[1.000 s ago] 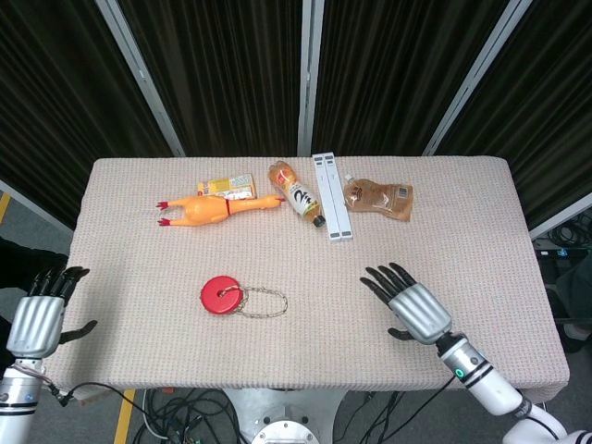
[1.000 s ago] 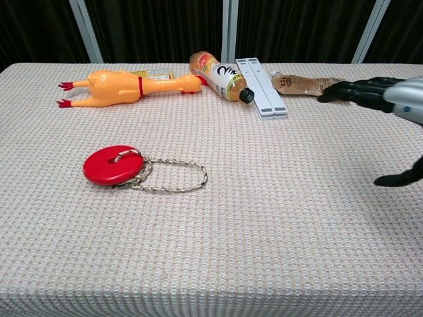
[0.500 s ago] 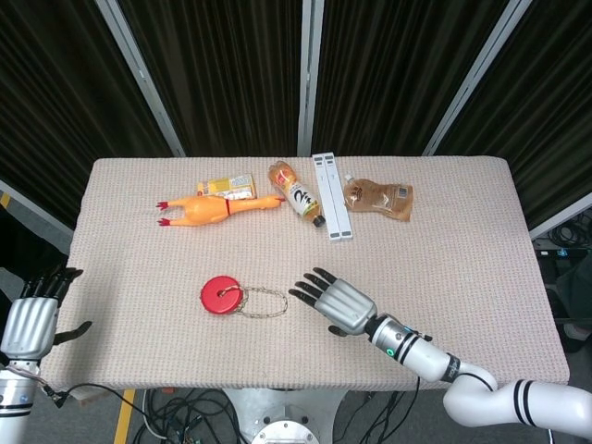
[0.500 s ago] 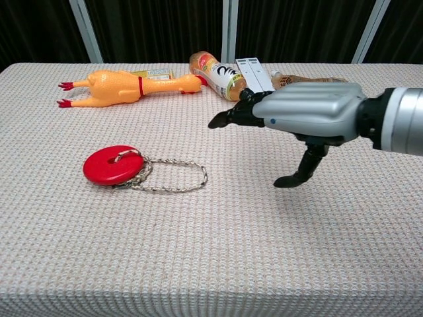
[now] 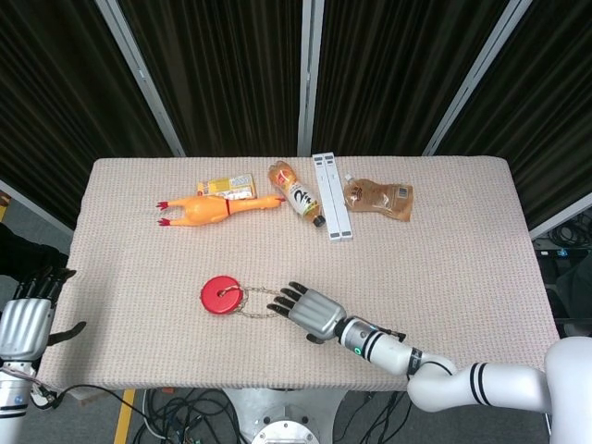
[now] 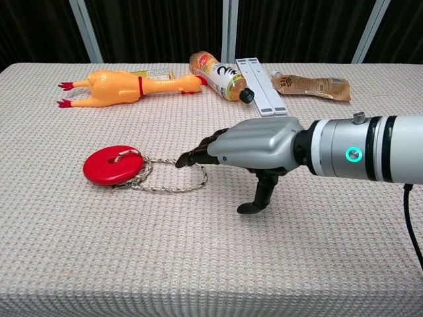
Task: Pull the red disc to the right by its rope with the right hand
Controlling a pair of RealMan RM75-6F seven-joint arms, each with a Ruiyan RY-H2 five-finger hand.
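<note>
The red disc (image 6: pixel 113 166) lies toward the front left of the surface (image 6: pixel 317 251), and my right robot hand (image 6: pixel 254 150), fingers spread and holding nothing, hovers over its floppy rope (image 6: pixel 173 176), which I think I should pinch at the loop's right end.

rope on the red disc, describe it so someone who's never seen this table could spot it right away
On the beige woven table, look at the near-left part, in front of the rubber chicken, for the flat red disc. The rope is a thin, pale braided loop tied through the disc's centre and lying flat to its right, with the right hand over its far end. Nothing else here is cord.
</note>
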